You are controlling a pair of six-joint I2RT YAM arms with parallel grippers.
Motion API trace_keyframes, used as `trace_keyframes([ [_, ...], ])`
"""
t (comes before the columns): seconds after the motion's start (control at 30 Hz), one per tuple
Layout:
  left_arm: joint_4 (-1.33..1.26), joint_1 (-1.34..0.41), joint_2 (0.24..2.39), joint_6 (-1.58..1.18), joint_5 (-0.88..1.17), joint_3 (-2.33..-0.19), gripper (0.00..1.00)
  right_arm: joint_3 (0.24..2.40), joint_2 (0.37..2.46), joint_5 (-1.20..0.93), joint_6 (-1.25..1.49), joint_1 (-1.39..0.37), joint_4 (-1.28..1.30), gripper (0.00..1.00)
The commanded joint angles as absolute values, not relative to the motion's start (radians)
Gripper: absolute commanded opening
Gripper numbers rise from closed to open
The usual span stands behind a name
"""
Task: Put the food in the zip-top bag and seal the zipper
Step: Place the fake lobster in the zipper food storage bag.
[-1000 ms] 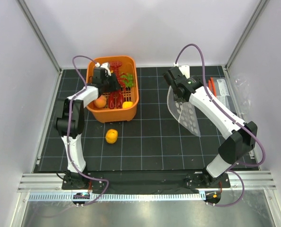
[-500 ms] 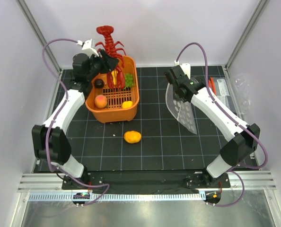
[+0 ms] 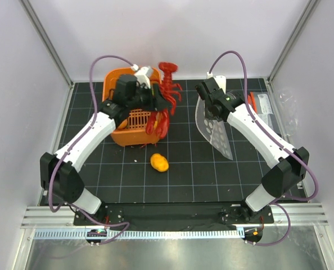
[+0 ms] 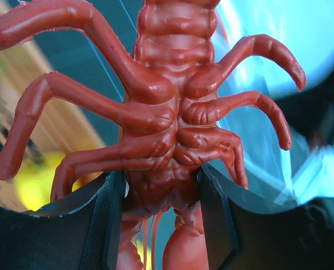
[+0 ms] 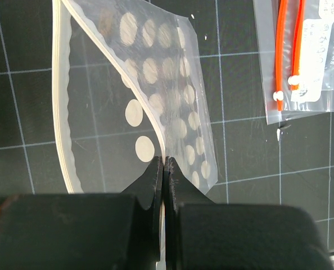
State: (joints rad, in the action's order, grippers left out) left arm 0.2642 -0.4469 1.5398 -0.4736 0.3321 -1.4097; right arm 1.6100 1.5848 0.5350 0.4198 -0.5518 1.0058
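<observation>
My left gripper (image 3: 157,102) is shut on the red lobster (image 3: 170,84) and holds it in the air past the right rim of the orange basket (image 3: 113,76), level with the bag. In the left wrist view the fingers (image 4: 106,225) pinch the lobster's body (image 4: 167,112), its legs spread above. My right gripper (image 3: 207,97) is shut on the mouth edge of the clear dotted zip-top bag (image 3: 216,128), which hangs down to the mat. In the right wrist view the gripper (image 5: 163,164) clamps one lip of the bag (image 5: 161,73); the zipper strip (image 5: 61,112) gapes open. The peach fruit and grapes are partly hidden.
An orange-yellow toy fruit (image 3: 159,162) lies on the black grid mat in front of the basket. Flat clear packets with orange-red strips (image 5: 302,56) lie at the right edge of the mat (image 3: 265,107). White walls and metal posts enclose the sides and back.
My left gripper lifted the lobster out of the basket and carried it right, toward the bag. The orange-yellow fruit on the mat rolled right. The right gripper and bag barely moved.
</observation>
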Motion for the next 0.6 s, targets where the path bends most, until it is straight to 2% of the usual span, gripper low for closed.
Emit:
trace_keyframes([
  [0.0, 0.515, -0.521, 1.448, -0.374, 0.285, -1.509, 0.08, 1.657, 1.588, 0.555, 0.413, -0.548, 0.983, 0.01],
  [0.2, 0.721, -0.596, 1.434, -0.359, 0.270, -1.537, 0.06, 1.648, 1.589, 0.578, 0.388, -0.548, 0.957, 0.01],
  [0.37, 0.981, -0.690, 1.550, -0.273, 0.193, -1.692, 0.06, 1.631, 1.589, 0.612, 0.359, -0.548, 0.916, 0.01],
  [0.57, 1.046, -0.761, 1.643, -0.221, 0.138, -1.799, 0.04, 1.626, 1.588, 0.612, 0.351, -0.555, 0.897, 0.01],
])
